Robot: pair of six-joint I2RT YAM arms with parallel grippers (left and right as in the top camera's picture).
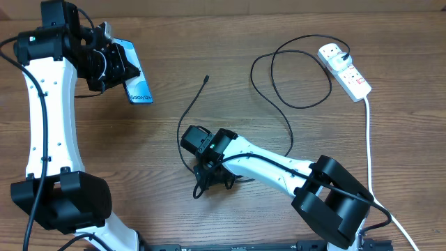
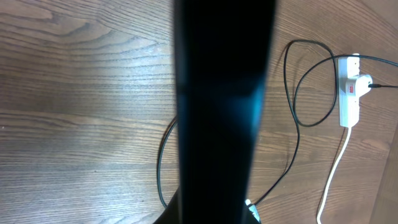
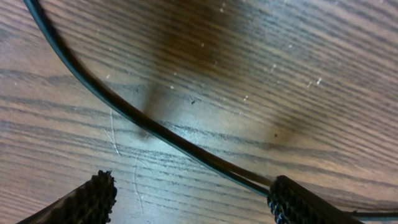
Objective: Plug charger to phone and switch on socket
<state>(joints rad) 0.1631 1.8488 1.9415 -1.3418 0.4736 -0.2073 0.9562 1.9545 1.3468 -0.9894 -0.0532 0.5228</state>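
Observation:
My left gripper (image 1: pixel 111 64) is shut on the phone (image 1: pixel 138 82) and holds it above the table at the far left, its blue screen showing. In the left wrist view the phone (image 2: pixel 224 93) is a dark bar that hides the fingers. The charger cable (image 1: pixel 289 104) loops across the table; its connector tip (image 1: pixel 207 78) lies free, and its other end reaches the socket (image 1: pixel 346 70) at the far right. My right gripper (image 1: pixel 209 174) is open, low over the table. The cable (image 3: pixel 155 127) runs between its fingers (image 3: pixel 193 199), touching the right fingertip.
The socket's thick white lead (image 1: pixel 368 139) runs down the right side toward the front edge. The socket (image 2: pixel 349 93) and cable loop (image 2: pixel 292 93) also show in the left wrist view. The table is bare brown wood (image 1: pixel 104 139).

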